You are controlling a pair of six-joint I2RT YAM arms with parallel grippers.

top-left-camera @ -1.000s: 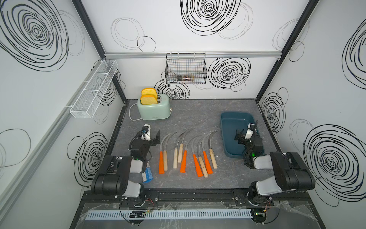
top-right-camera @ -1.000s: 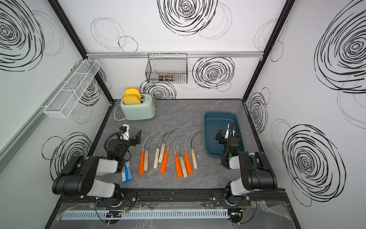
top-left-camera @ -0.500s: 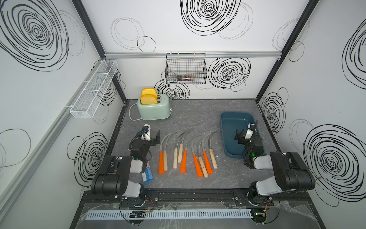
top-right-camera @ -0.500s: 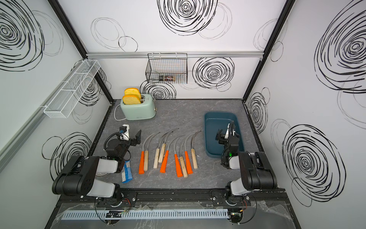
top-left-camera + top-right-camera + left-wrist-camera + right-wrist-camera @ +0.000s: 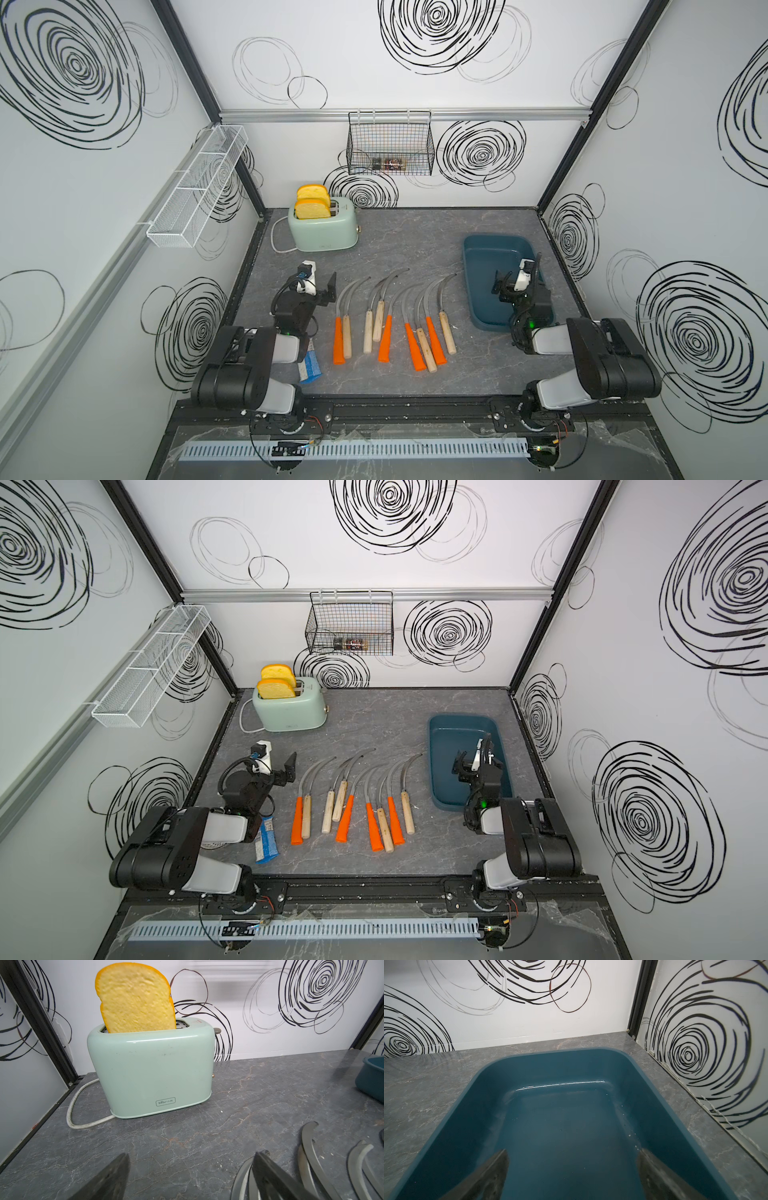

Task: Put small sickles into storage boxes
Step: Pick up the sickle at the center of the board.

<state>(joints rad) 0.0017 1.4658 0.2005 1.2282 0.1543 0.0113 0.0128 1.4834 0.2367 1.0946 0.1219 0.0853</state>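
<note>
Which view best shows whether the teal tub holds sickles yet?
The right wrist view: the tub fills it, visible floor bare. Both top views show it smaller, partly covered by the right gripper. The left wrist view catches one corner.

basket items (image 5: 351, 643): too tiny for you to ID
blue packet (image 5: 268, 845): half under your left arm (image 5: 224, 827)
sickle blades (image 5: 307, 1142): cropped in wrist view

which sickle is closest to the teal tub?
The pale-wood-handled sickle at the row's end beside the teal tub, blade tip curving toward its wall. The orange-handled sickle next to it lies farther off.
</note>
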